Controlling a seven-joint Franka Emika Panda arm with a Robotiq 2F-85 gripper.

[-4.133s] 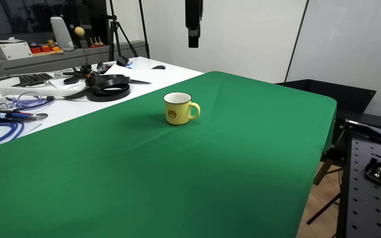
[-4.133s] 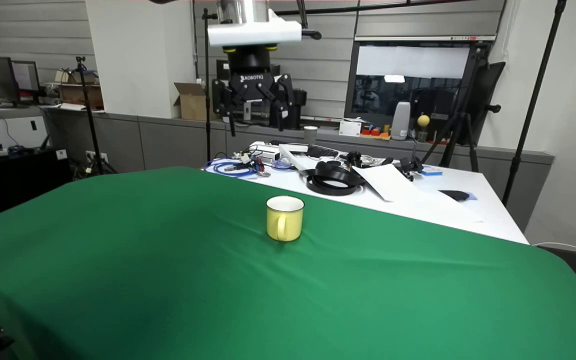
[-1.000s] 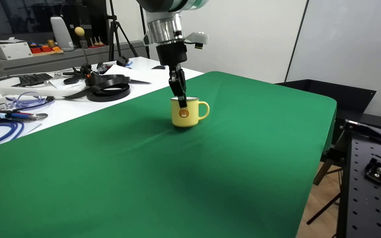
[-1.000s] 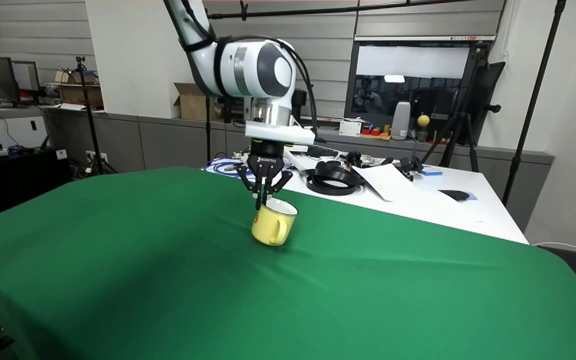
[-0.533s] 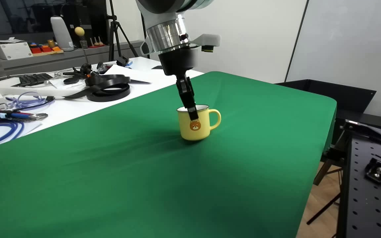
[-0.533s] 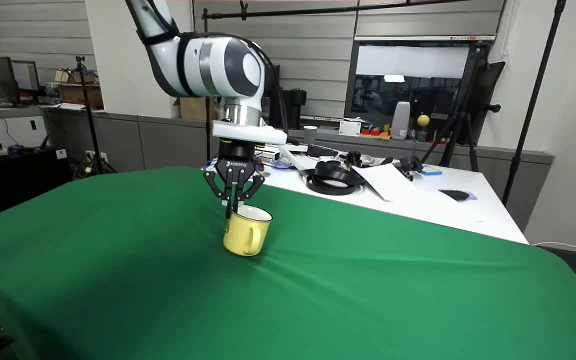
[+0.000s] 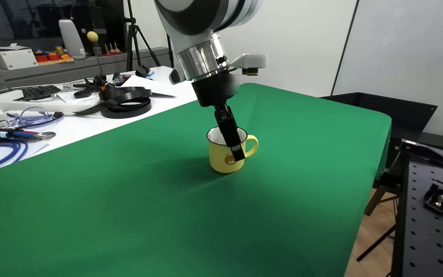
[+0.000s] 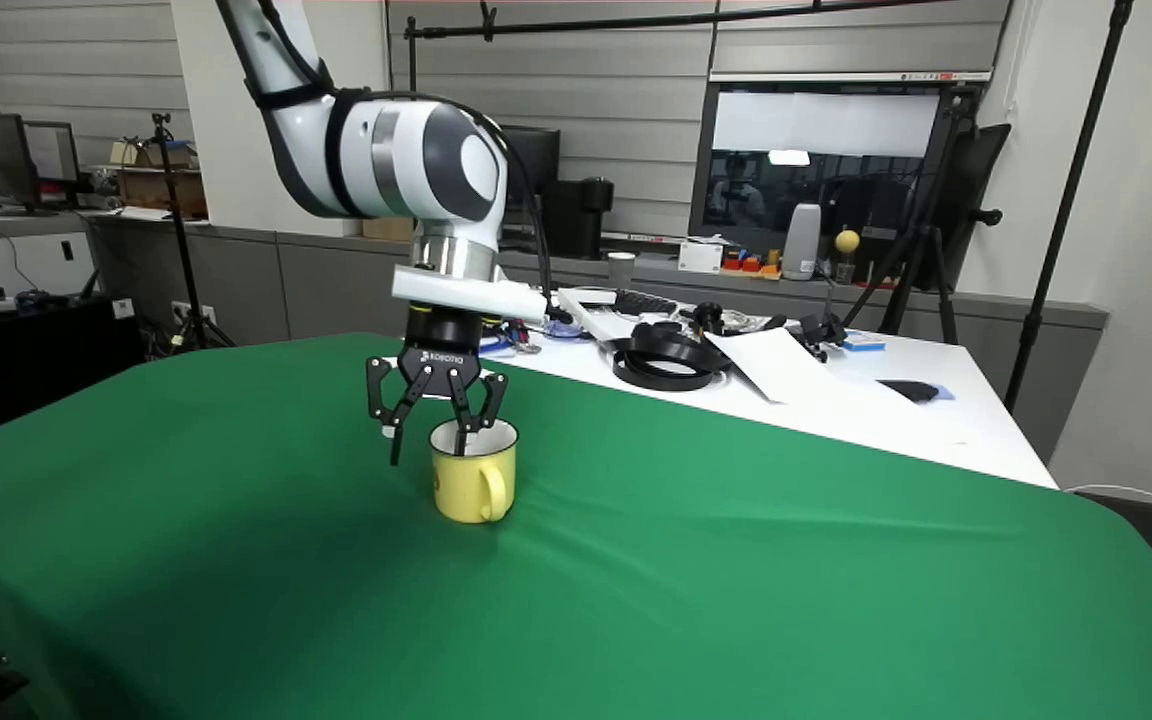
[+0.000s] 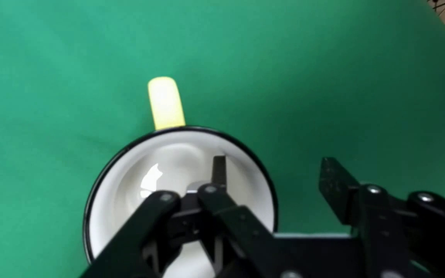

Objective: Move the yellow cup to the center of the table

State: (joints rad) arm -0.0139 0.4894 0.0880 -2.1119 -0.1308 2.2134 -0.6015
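- In an exterior view: cup (image 7: pixel 217 154) upright on counter (image 7: pixel 129 215), seemingly near middle.
- In an exterior view: end effector (image 8: pixel 427 455) spread, gripping nothing; one finger (image 8: pixel 460 443) inside cup, one outside.
- Wrist view: cup likely light, rigid, slick; pinch at rim (image 9: pixel 197 128), not handle (image 9: pixel 166 103).

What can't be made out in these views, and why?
Wrist view: the yellow mug, partly behind the end effector and cut off by the bottom edge.
In an exterior view: the animal-face print on the mug, partly covered by a fingertip.
In both exterior views: the green-covered table, cut off by the bottom edge.
In both exterior views: the robot arm, cut off by the top edge.
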